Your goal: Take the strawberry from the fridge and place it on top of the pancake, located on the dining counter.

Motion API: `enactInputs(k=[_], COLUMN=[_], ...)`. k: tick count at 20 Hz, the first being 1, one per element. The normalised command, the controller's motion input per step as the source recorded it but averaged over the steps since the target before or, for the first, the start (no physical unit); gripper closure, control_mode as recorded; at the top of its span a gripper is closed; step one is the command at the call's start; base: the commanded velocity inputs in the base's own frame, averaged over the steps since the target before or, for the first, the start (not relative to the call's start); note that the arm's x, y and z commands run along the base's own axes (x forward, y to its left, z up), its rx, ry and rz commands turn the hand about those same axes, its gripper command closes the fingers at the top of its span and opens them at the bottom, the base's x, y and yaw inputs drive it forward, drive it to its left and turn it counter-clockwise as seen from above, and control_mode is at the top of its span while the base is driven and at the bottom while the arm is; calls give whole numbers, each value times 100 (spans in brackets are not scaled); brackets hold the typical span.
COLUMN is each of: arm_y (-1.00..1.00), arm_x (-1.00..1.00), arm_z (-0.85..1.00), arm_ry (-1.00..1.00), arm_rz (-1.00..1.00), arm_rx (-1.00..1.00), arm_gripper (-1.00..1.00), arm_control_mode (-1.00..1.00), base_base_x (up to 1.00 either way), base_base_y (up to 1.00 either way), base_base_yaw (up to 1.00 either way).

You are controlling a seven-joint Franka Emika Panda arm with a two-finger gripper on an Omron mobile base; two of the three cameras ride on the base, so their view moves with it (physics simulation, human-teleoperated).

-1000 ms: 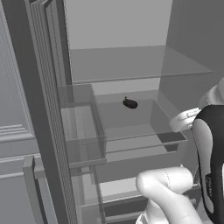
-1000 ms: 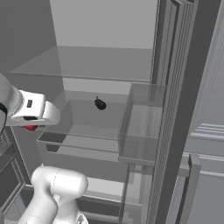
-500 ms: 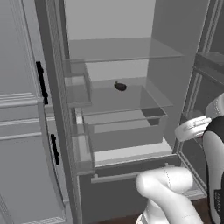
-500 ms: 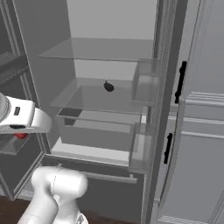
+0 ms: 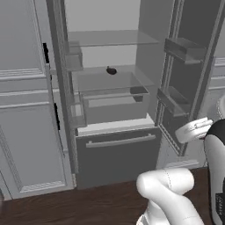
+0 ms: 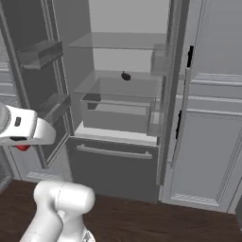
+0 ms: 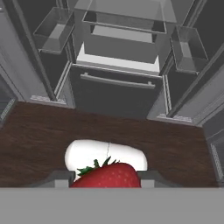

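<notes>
Open fridge (image 5: 114, 154) ahead, dark wood floor below. Gripper (image 7: 106, 178) clamps the strawberry (image 7: 106, 176) at its flanks. Likely light, soft, bruisable: gentle squeeze only.

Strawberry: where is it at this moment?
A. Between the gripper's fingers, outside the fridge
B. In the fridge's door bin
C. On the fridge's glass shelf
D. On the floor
A: in the hand view the strawberry sits between the fingers of the gripper, above the wood floor before the open fridge.
</notes>
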Motion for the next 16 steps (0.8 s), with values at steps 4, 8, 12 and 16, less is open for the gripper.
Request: enactInputs(k=[4, 8, 12, 16], arm_y=[0, 0, 0, 0], arm_x=[0, 0, 0, 0], arm_z=[0, 0, 0, 0], arm_ry=[0, 0, 0, 0], arm_rz=[0, 0, 0, 0], arm_rx=[0, 0, 0, 0], arm_gripper=[100, 100, 100, 100], arm_control_mode=[100, 100, 100, 100], base_base_x=[-94, -24, 0, 0], base_base_y=[-16, -20, 0, 0], base_base_yaw=[-12, -81, -99, -99])
